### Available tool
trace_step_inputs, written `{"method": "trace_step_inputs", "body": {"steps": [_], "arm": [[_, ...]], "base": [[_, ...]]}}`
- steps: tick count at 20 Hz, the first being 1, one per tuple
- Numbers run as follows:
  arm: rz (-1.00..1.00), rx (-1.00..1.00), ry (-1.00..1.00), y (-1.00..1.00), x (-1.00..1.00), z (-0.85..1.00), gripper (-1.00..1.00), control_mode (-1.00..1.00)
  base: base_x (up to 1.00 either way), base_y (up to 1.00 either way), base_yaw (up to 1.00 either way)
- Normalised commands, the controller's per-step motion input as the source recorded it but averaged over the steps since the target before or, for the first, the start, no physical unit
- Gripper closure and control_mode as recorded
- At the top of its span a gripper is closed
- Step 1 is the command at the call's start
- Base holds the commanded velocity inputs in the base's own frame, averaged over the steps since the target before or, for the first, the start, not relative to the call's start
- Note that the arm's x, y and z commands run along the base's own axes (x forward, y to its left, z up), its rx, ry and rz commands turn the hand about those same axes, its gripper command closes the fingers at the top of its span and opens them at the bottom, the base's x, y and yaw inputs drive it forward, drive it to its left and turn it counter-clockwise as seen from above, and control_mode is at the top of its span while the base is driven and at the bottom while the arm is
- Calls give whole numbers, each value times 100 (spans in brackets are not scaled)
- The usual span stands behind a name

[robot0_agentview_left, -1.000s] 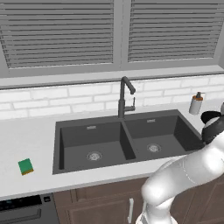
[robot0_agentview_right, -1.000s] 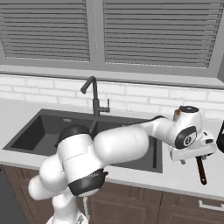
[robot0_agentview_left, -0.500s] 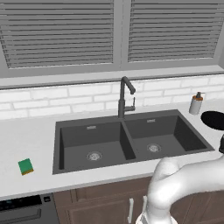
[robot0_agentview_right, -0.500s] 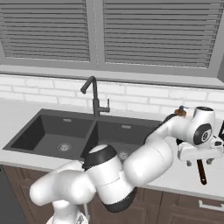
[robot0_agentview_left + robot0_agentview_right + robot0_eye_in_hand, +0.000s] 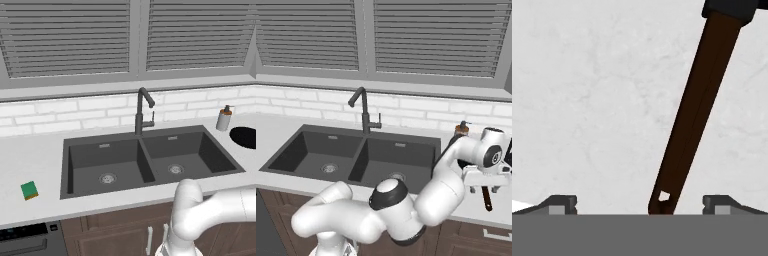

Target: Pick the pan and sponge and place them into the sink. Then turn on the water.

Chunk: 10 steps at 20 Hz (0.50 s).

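the left base view takes in the whole counter (image 5: 45, 150): the sponge (image 5: 29, 190) sits alone on its bare left stretch, near the front edge and well apart from the sink (image 5: 150, 165), while only a slice of the pan (image 5: 244, 137) shows at the right border, just beside the soap bottle (image 5: 224, 118). the right base view leaves the sponge out and gives the arm instead, which reaches over the counter to the right of the sink, with the claw (image 5: 483, 189) pointing down over the pan's brown handle (image 5: 486, 198), which juts toward the front edge of the counter; the pan's black body is mostly hidden behind the wrist. the hand view looks straight down at pale counter, where the handle (image 5: 694, 115) runs slantwise from the dark pan at the top right down to its end with a small hanging hole, which lies between the two fingertips (image 5: 560, 204), nearer the right one. the fingers stand wide apart and touch nothing; whether they are level with the handle or above it cannot be told. both basins are bare apart from their drains, the faucet (image 5: 142, 110) stands at the back behind the divider, and no water runs. open counter lies around the handle on both sides.
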Motion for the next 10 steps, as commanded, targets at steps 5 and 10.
{"method": "trace_step_inputs", "body": {"steps": [5, 10], "arm": [[-1, 0, -14, -1, 0, -43, -100, -100], [-2, 0, -13, -2, 4, -41, -100, -100]], "base": [[0, 0, 0], [0, 0, 0]]}}
